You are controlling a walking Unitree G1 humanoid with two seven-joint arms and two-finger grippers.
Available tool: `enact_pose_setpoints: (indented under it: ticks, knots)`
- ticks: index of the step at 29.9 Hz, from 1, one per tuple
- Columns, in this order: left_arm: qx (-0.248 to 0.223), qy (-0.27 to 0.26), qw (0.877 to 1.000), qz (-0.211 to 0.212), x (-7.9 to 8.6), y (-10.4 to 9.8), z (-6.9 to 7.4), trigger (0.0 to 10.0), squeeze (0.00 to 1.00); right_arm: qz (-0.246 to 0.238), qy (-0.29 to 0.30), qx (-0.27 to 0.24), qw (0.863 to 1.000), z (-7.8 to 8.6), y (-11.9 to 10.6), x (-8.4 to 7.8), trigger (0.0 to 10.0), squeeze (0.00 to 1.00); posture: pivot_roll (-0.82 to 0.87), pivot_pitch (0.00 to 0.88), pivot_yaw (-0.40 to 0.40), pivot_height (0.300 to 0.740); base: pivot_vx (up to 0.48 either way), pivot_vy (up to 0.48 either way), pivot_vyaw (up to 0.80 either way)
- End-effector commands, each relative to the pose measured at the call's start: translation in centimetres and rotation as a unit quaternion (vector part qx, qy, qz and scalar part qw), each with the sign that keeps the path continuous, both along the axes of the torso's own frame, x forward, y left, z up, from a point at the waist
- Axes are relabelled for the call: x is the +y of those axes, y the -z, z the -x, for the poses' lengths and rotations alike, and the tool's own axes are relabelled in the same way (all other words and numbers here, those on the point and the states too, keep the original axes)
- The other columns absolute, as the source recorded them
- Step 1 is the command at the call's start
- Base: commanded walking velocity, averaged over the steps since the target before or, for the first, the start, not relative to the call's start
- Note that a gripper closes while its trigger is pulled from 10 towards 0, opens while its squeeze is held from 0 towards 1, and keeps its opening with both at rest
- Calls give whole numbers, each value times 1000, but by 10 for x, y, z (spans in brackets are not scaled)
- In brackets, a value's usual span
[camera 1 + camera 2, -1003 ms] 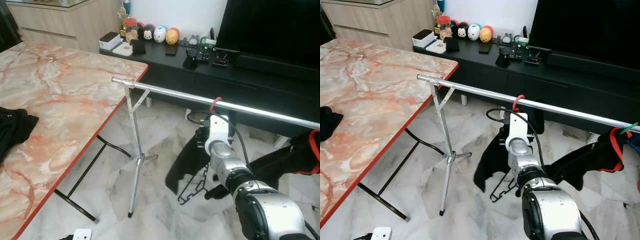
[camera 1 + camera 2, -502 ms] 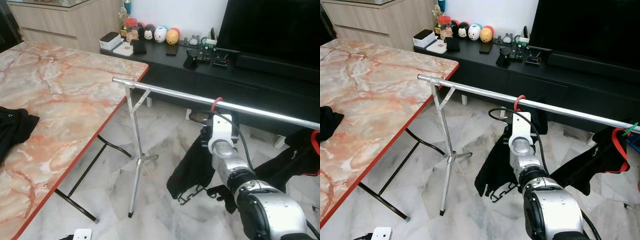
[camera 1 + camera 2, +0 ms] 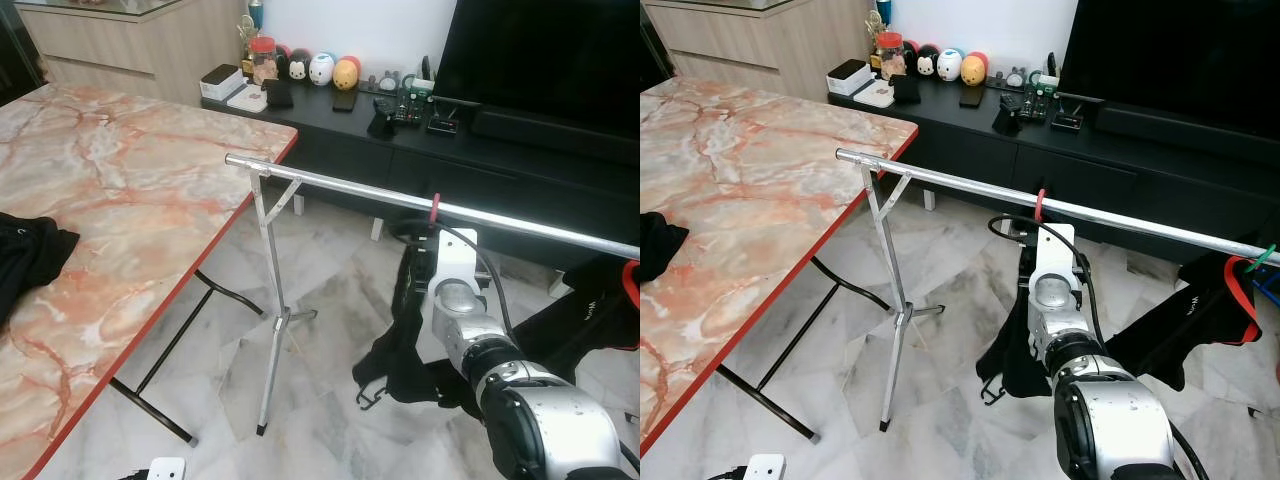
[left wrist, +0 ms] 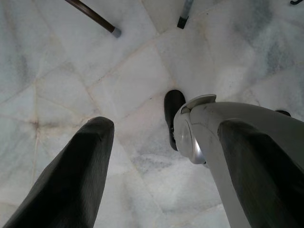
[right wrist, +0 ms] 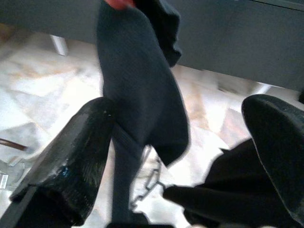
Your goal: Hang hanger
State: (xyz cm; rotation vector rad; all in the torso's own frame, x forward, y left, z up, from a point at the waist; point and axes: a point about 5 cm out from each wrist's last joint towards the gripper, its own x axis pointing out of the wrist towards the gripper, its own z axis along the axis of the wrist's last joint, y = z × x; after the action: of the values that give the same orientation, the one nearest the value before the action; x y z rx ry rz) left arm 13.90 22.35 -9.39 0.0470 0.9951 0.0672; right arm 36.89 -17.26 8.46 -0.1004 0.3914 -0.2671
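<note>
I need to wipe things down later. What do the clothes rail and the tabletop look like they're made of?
Clothes rail: apparently polished metal tube, silvery with bright highlights. Tabletop: glossy marble or marble-look surface, cream with reddish veins, red edge; which one can't be told.

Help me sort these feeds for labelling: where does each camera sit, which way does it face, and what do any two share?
Left eye and right eye: on the head, looking forward and down at the rail, the red hanger hook, the dark garment and the right arm.
Left wrist: on the idle left arm, looking down past the left hand at the marble floor and the robot's leg.
Right wrist: looks between the right hand fingers at the garment.
Shared: eyes and right wrist show the garment.
</note>
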Motion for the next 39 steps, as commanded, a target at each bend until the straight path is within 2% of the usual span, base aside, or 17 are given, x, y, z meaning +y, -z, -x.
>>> enact_pose_setpoints:
  ticks: [1,8,15,21,26,33,39]
  knots:
    - [14,7,1000,-2,0,2,6,10000,0,-13,-20,-23,999,-4,-7,7,10000,0,-15,0,-1,740,0,0,0]
    - [14,7,1000,0,0,3,6,10000,0,-34,-39,-48,998,-7,-12,15,10000,0,-14,2,-3,740,0,0,0]
    - [12,7,1000,-3,0,2,6,10000,0,-78,-84,-58,992,-5,-8,25,10000,0,-11,7,-4,740,0,0,0]
    - [10,6,1000,-4,-1,2,5,10000,0,-71,-109,-50,990,-4,-6,29,10000,0,-8,8,-6,740,0,0,0]
    - [7,2,1000,-6,0,2,4,10000,0,-65,-140,-66,986,-7,-12,34,10000,0,-1,10,-6,740,0,0,0]
    - [7,0,1000,-7,0,2,5,10000,0,-61,-130,-83,986,-8,-15,33,10000,0,2,13,-6,740,0,0,0]
    - [7,-1,1000,-2,0,2,5,10000,0,-62,-94,-122,986,-12,-27,22,10000,0,2,19,-3,740,0,0,0]
